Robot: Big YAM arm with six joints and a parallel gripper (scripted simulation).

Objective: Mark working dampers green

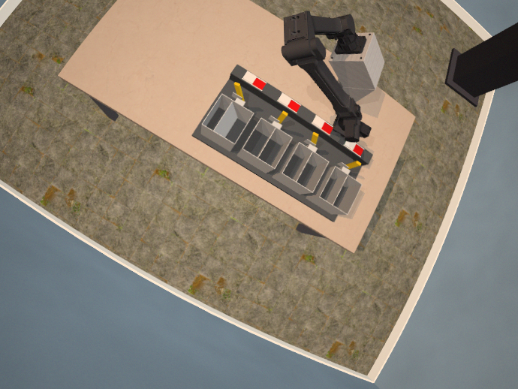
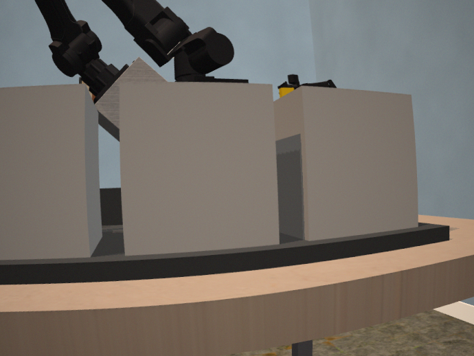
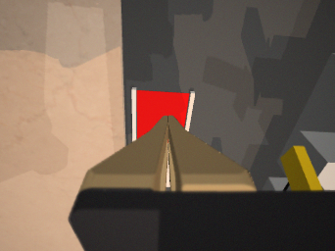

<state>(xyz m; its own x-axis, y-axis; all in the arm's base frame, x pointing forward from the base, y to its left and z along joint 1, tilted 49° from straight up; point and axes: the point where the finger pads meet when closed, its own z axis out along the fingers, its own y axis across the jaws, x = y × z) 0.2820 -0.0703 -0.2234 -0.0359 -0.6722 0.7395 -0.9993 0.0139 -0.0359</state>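
Observation:
Four grey open-topped dampers (image 1: 224,141) (image 2: 198,164) stand in a row behind their sliders, each with a yellow handle; three show in the exterior view. The leftmost handle (image 1: 238,90) and rightmost handle (image 1: 354,164) lean at different angles from the middle two. All four sliders show a white cover at left and red at right in the top view. My gripper (image 3: 167,124) is shut and empty, pointing down over the red field (image 3: 162,107) (image 1: 326,128) of the third slider from the left. Its fingers hide that slider's cover in the wrist view; contact cannot be told.
The dark base (image 1: 267,173) (image 2: 198,261) carries the dampers, with the raised slider bar (image 1: 309,113) along its arm side. The arm reaches over the bar's right part from its grey pedestal (image 1: 355,73). The third handle (image 3: 301,170) stands right of my fingers in the wrist view.

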